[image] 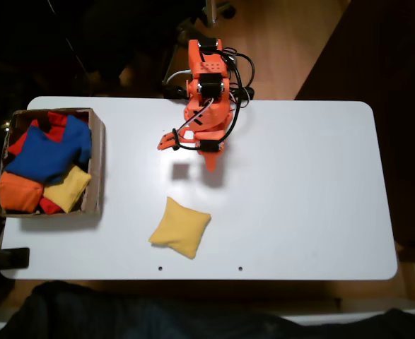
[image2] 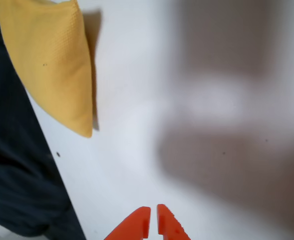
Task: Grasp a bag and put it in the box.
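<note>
Resting flat: soft square yellow bag (image: pixel 180 227)

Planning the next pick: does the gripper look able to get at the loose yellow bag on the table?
Probably yes. The bag lies alone on bare table in front of the gripper, nothing between them.

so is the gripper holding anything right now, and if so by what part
Nothing is held. The gripper is shut with only bare table beneath it, and the yellow bag lies apart from it on the table.
</note>
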